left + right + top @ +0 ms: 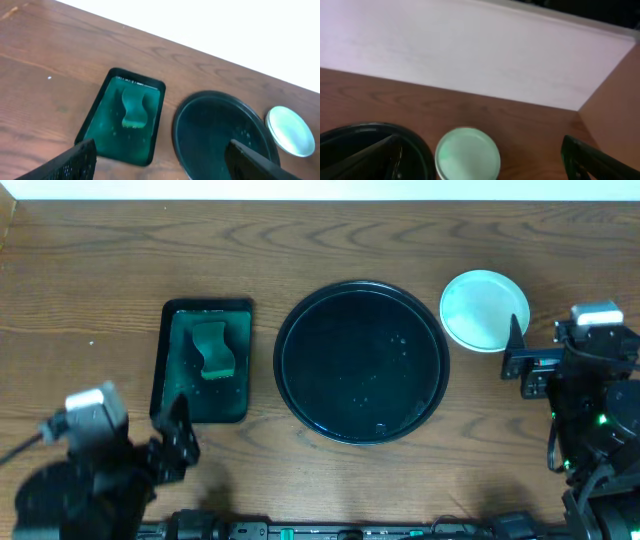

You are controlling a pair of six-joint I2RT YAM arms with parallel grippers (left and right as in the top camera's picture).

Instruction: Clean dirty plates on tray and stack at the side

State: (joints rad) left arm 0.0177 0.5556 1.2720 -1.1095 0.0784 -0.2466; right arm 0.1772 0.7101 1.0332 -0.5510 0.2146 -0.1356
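Jaws wide on both my arms, nothing held: left jaws high by the green sponge tray (185,395), right jaws just beside the stacked plates (485,310). The black tray (279,362) holds no plates and the top plate looks wiped, so I judge the job finished. How many are stacked I cannot tell.

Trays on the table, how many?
2. The round black tray sits mid-table. The rectangular green tray, holding a sponge, lies just to its left in the overhead view. None appears hidden.
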